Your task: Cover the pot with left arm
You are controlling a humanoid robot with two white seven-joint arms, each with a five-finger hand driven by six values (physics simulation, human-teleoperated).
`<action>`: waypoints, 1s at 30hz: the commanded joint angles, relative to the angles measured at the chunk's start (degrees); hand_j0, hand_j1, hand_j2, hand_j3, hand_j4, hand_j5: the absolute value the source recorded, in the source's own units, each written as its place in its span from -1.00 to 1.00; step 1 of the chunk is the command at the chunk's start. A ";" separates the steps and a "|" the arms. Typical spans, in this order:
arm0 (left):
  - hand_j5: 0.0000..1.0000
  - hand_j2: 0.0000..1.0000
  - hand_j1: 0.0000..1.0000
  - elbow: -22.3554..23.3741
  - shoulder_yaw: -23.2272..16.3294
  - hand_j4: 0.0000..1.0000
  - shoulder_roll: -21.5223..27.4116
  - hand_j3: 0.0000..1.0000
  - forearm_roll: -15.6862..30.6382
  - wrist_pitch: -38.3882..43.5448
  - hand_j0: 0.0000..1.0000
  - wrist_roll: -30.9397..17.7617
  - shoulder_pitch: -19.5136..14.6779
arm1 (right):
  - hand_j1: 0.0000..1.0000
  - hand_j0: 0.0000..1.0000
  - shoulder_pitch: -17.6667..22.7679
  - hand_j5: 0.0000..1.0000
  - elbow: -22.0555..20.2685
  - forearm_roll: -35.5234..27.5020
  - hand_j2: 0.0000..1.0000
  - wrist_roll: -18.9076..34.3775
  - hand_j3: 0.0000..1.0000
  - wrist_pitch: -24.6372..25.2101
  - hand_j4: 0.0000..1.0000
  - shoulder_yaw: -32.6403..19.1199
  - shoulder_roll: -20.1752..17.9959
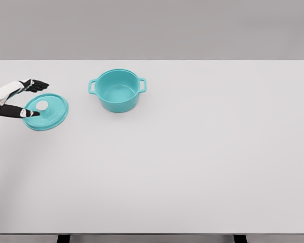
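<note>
teal lid (49,112) flat on table (192,167), left hand (26,98) seemingly open astride its knob; pot (117,90) uncovered nearby

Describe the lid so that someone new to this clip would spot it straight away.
On the white table, look far left, beside the open teal pot. The lid lies flat there, the left hand reaching over its edge. Unlike the deep pot, it is a shallow teal disc with a white knob.
</note>
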 commanded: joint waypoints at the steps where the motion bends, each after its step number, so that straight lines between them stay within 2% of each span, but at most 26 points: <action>1: 0.64 0.64 0.64 1.84 -0.02 0.64 -0.13 0.64 0.13 0.06 0.64 0.10 -0.09 | 1.00 1.00 0.00 1.00 0.04 0.06 1.00 0.03 1.00 -0.06 1.00 0.00 0.00; 5: 0.62 0.62 0.62 1.84 -0.10 0.62 -1.36 0.62 -0.04 0.06 0.62 0.19 -0.35 | 1.00 1.00 0.00 1.00 -0.05 0.06 1.00 0.03 1.00 -0.06 1.00 0.00 0.00; 9: 0.59 0.59 0.59 3.34 -3.79 0.59 -2.33 0.59 -0.13 -0.20 0.59 0.63 -2.55 | 1.00 1.00 0.00 1.00 -0.05 0.06 1.00 0.03 1.00 -0.06 1.00 0.00 0.00; 16: 0.59 0.59 0.59 3.43 -3.88 0.59 -2.16 0.59 -0.04 -0.47 0.59 0.63 -2.55 | 1.00 1.00 0.00 1.00 0.04 0.06 1.00 0.03 1.00 -0.06 1.00 0.00 0.00; 30: 0.59 0.59 0.59 6.76 -3.79 0.59 -3.30 0.59 -0.04 -0.47 0.59 0.71 -2.81 | 1.00 1.00 0.00 1.00 0.03 0.06 1.00 0.03 1.00 -0.06 1.00 0.00 0.00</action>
